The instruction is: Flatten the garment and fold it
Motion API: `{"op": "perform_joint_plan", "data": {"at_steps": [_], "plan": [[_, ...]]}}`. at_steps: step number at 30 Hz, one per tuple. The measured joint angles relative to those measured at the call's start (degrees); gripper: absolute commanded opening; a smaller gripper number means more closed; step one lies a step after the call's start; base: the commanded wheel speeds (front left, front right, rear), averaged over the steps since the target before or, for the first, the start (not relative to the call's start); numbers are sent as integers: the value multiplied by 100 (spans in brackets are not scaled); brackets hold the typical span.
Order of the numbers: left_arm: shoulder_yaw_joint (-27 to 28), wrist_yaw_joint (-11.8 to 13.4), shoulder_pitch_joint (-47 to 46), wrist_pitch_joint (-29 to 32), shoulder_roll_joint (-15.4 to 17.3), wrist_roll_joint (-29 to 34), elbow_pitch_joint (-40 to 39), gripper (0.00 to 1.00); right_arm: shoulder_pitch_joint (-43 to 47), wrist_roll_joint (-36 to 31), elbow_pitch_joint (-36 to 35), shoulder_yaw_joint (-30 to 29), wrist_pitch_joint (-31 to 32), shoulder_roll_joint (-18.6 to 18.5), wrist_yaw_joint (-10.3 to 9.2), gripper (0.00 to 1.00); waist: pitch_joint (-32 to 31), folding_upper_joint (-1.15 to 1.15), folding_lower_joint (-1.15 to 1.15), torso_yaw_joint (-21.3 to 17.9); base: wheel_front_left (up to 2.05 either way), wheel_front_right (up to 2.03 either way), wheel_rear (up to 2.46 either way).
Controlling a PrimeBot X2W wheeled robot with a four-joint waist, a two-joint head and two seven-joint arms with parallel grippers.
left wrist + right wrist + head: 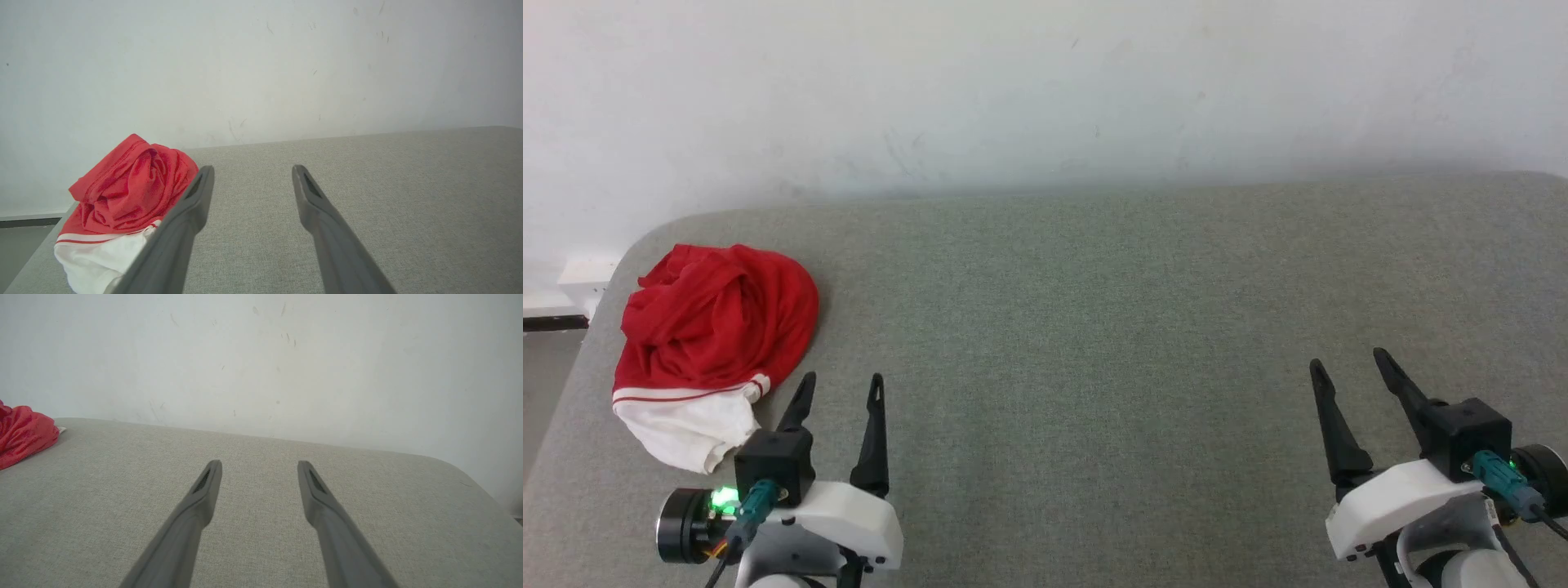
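The garment [715, 327] lies crumpled in a heap at the far left of the grey table, red cloth on top and a white sleeve with red-striped trim at its near end. Its lettering is hidden. My left gripper [843, 382] stands open just right of the heap's near end, nothing between its fingers. In the left wrist view the garment [126, 196] sits left of the left finger [192, 204], partly behind it. My right gripper [1347, 362] is open at the lower right, far from the cloth. The right wrist view catches a red edge of the garment [22, 437] at far left.
The grey fabric-covered table [1094, 327] has rounded far corners and ends at a white wall [1045, 90]. Beyond the table's left edge are a strip of floor and a white block [584, 278] by the wall.
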Motion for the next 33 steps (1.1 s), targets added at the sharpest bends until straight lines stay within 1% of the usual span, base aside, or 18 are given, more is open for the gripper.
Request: {"op": "perform_joint_plan", "data": {"at_steps": [16, 33], "plan": [[-40, -1, 42, -198, 0, -16, -68, 100, 10, 142, 74, -131, -193, 0, 0, 100, 9, 0, 0, 43, 0, 0, 0], [-31, 0, 161, -400, -1, -53, -129, 100, 80, 183, 181, -172, -393, 0, 0, 100, -28, 0, 0, 295, 0, 0, 0]]}}
